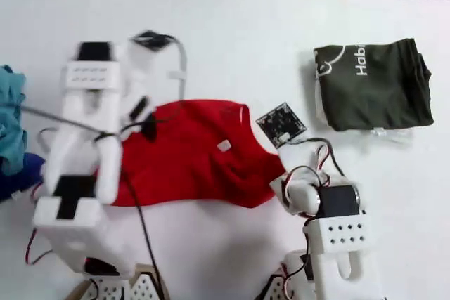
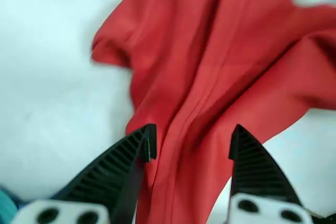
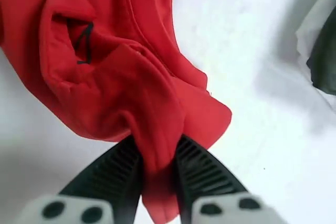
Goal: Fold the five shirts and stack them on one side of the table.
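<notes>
Red shirt [image 1: 197,156]: lies crumpled mid-counter [image 1: 246,33], not yet folded.
Right gripper [image 3: 157,148]: pinching the red shirt's bunched edge, probably to tug it flat.
Left gripper [image 2: 193,140]: spread, straddling a ridge of the red shirt, seemingly ready to grab.
Green shirt [image 1: 373,86]: folded, well apart from the red shirt; likely the stack's start.
Teal shirt [image 1: 10,117]: heaped beyond the red shirt's opposite side, waiting.
</notes>
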Controlling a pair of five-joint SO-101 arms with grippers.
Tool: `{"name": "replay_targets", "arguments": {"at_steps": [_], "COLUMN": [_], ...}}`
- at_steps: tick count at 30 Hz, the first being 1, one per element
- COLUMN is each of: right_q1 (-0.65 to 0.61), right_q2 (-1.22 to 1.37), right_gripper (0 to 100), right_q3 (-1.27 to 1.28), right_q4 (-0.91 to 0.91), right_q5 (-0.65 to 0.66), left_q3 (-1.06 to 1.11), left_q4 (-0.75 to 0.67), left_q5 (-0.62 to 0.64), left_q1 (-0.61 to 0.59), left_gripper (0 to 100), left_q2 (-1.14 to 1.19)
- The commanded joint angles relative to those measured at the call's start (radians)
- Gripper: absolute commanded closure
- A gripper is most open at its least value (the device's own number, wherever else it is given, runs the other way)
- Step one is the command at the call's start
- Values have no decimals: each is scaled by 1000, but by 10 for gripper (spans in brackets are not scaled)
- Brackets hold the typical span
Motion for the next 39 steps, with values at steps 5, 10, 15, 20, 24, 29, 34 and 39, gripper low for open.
{"name": "replay_targets", "arguments": {"at_steps": [5, 10, 15, 20, 24, 29, 34, 39], "right_q1": [7, 7, 7, 8, 8, 8, 8, 8], "right_q2": [-22, -27, -27, -28, -28, -28, -28, -28], "right_gripper": [978, 978, 978, 978, 978, 978, 978, 978], "right_q3": [-5, -5, -5, -5, -5, -5, -5, -5], "right_q4": [-10, -8, -8, -8, -8, -8, -8, -8], "right_q5": [6, 6, 6, 5, 5, 5, 5, 5], "left_q3": [-200, -285, -461, -555, -578, -613, -610, -610], "left_q4": [15, -3, 6, 5, 14, 34, 34, 34], "left_q5": [117, 178, 233, 245, 244, 239, 239, 239], "left_q1": [187, 219, 212, 218, 209, 201, 201, 203], "left_gripper": [755, 755, 755, 755, 756, 841, 877, 814], "left_q2": [138, 293, 394, 496, 566, 583, 586, 588]}}
